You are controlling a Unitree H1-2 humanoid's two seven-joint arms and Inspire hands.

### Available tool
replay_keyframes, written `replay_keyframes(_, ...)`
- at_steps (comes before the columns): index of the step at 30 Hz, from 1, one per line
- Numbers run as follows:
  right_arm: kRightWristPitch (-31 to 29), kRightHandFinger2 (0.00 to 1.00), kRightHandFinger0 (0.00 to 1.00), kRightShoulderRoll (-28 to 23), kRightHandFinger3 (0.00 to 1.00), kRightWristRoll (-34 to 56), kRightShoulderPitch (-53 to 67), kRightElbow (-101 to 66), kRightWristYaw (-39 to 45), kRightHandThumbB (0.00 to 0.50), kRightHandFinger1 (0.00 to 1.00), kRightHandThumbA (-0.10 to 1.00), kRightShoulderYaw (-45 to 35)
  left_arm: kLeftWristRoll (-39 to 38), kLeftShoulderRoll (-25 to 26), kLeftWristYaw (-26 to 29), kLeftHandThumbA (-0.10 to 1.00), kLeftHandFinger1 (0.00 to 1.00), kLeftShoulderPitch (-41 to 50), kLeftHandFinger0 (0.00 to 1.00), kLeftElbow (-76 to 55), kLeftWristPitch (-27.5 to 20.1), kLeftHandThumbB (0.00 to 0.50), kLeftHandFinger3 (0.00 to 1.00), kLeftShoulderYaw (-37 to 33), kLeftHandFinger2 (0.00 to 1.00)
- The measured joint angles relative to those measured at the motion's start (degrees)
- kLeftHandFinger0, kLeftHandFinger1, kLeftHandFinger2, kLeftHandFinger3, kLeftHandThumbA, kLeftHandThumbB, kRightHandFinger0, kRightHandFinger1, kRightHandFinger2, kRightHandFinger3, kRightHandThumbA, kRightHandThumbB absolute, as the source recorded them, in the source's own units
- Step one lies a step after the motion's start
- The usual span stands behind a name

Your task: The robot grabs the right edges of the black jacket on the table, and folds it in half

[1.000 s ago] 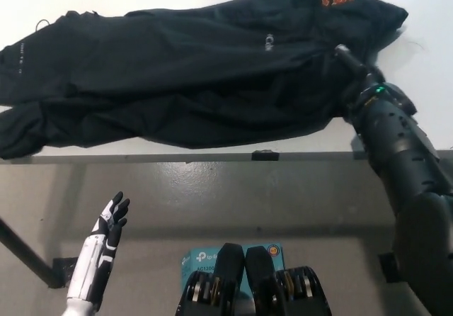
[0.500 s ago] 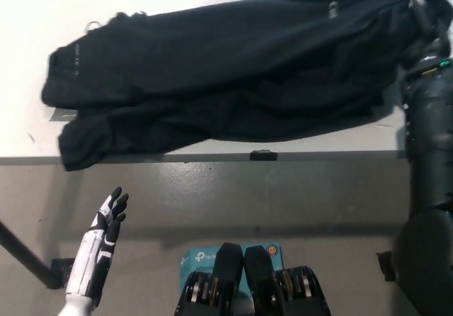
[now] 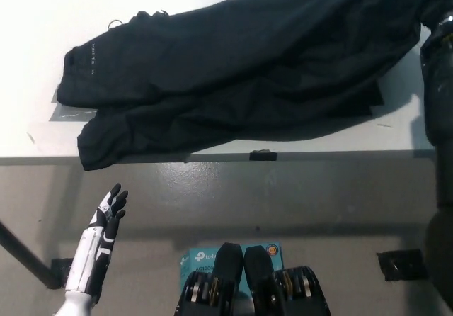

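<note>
Right hand out of frame past arm [image 3: 439, 82], grip unknowable; left hand [image 3: 110, 213] spread, idle below table [image 3: 212, 156]; carry jacket [image 3: 241, 61] edge leftward, high, clear of lower layer.

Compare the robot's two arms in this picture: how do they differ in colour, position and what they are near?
The left hand is white with dark fingers; the right arm is black. The left hand hangs low, below the table edge, open and empty; the right arm reaches up over the table beside the black jacket. The right hand is out of view.
</note>
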Motion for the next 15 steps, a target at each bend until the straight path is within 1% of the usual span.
replay_keyframes(1,-0.01,0.72,0.0,-0.63,0.7,-1.07,0.0,0.31,0.19,0.188,0.28,-0.1,2.02,0.0,-0.02,0.0,1.0,1.0,0.0,1.0,0.01,0.02,0.19,1.0,0.0,1.0)
replay_keyframes(2,-0.02,0.71,0.0,-0.95,0.68,-1.68,0.0,0.48,0.28,0.192,0.27,-0.1,3.14,0.0,-0.02,0.0,1.0,1.0,0.0,1.0,0.02,0.03,0.192,1.0,0.0,1.0)
replay_keyframes(3,-0.07,0.73,0.0,-1.81,0.68,-3.43,-0.03,1.37,0.44,0.17,0.27,-0.1,6.16,0.0,-0.02,0.0,1.0,1.0,0.0,1.0,0.12,0.04,0.202,1.0,0.0,1.0)
replay_keyframes(4,-0.09,0.76,0.0,-2.31,0.71,-4.51,-0.06,2.09,0.6,0.16,0.29,-0.1,8.11,0.0,-0.02,0.0,1.0,1.0,0.0,1.0,0.15,0.05,0.214,1.0,0.0,1.0)
replay_keyframes(5,-0.13,0.79,0.0,-2.75,0.75,-5.59,-0.11,2.85,0.78,0.161,0.31,-0.1,10.14,0.01,-0.03,0.0,1.0,1.0,0.0,1.0,0.17,0.07,0.221,1.0,0.0,1.0)
replay_keyframes(6,-0.18,0.79,0.0,-3.3,0.77,-6.97,-0.18,3.88,1.02,0.164,0.3,-0.1,12.63,0.01,-0.03,0.0,1.0,1.0,0.0,1.0,0.19,0.09,0.209,1.0,0.0,1.0)
replay_keyframes(8,-0.29,0.76,0.0,-3.98,0.77,-9.03,-0.37,5.37,1.4,0.17,0.28,-0.1,16.46,0.0,-0.04,0.0,1.0,1.0,-0.01,1.0,0.2,0.09,0.211,1.0,0.01,1.0)
replay_keyframes(9,-0.32,0.72,0.0,-4.3,0.75,-10.31,-0.66,6.35,1.63,0.168,0.24,-0.1,18.73,0.0,-0.05,0.0,1.0,1.0,-0.02,1.0,0.22,0.09,0.214,1.0,0.01,1.0)
replay_keyframes(10,-0.32,0.8,0.0,-4.53,0.85,-11.42,-0.95,7.02,1.83,0.159,0.27,-0.1,20.65,0.0,-0.05,0.0,1.0,1.0,-0.04,1.0,0.23,0.09,0.221,1.0,0.01,1.0)
replay_keyframes(11,-0.32,0.83,0.0,-4.73,0.91,-12.68,-1.34,7.66,2.1,0.159,0.31,-0.1,22.82,0.0,-0.05,0.0,1.0,1.0,-0.03,1.0,0.23,0.09,0.222,1.0,0.01,1.0)
replay_keyframes(12,-0.32,0.83,0.0,-4.88,0.91,-13.99,-1.83,8.14,2.39,0.17,0.34,-0.1,25.02,0.0,-0.05,0.0,1.0,1.0,-0.03,1.0,0.24,0.09,0.222,1.0,0.02,1.0)
replay_keyframes(13,-0.32,0.85,0.0,-4.94,0.91,-15.04,-2.36,8.38,2.72,0.165,0.38,-0.1,26.86,0.0,-0.05,0.01,1.0,1.0,-0.03,1.0,0.24,0.09,0.229,1.0,0.02,1.0)
replay_keyframes(14,-0.32,0.81,0.0,-4.94,0.87,-15.96,-2.98,8.53,3.07,0.155,0.37,-0.1,28.41,0.0,-0.05,0.01,1.0,1.0,-0.03,1.0,0.24,0.09,0.23,1.0,0.02,1.0)
replay_keyframes(15,-0.32,0.82,0.0,-4.94,0.87,-17.17,-3.64,8.63,3.42,0.17,0.39,-0.1,30.39,-0.02,-0.08,0.0,1.0,1.0,-0.03,1.0,0.24,0.09,0.229,1.0,0.02,1.0)
